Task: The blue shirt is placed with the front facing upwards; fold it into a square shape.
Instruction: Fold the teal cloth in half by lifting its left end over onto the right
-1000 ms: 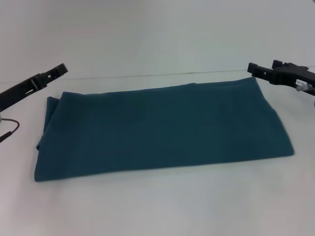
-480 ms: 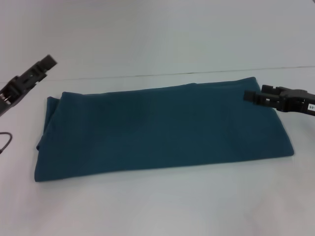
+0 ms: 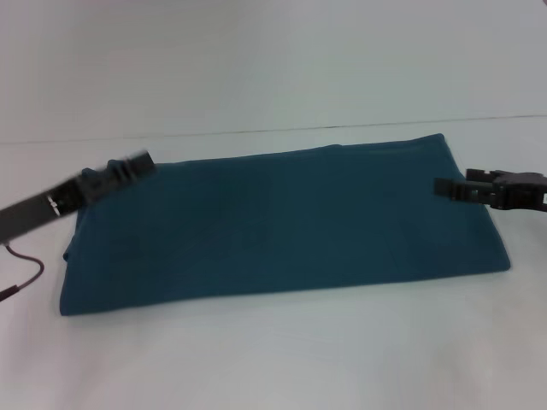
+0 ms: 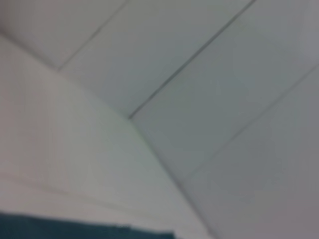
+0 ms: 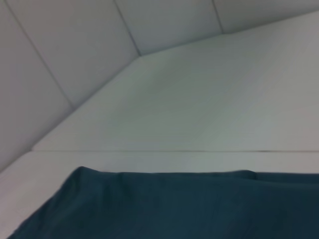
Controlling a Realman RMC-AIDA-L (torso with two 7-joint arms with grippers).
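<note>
The blue shirt (image 3: 282, 222) lies on the white table as a long teal band, folded lengthwise, plain side up with no lettering showing. My left gripper (image 3: 137, 164) reaches in from the left, its tip over the shirt's far left corner. From the right, my right gripper (image 3: 444, 187) comes in at the shirt's right end, near the far corner. The right wrist view shows the shirt (image 5: 164, 206) edge against the table, and a thin strip of the shirt (image 4: 84, 231) shows in the left wrist view. Neither wrist view shows fingers.
The white table (image 3: 273, 359) has bare surface in front of and behind the shirt. A thin dark red cable (image 3: 21, 278) hangs below the left arm at the left edge. Pale wall panels (image 4: 214, 74) rise behind the table.
My left gripper has swung slightly up and inward from the far left over the shirt's left corner. The right gripper has moved toward the front at the shirt's right end. The shirt has not moved.
</note>
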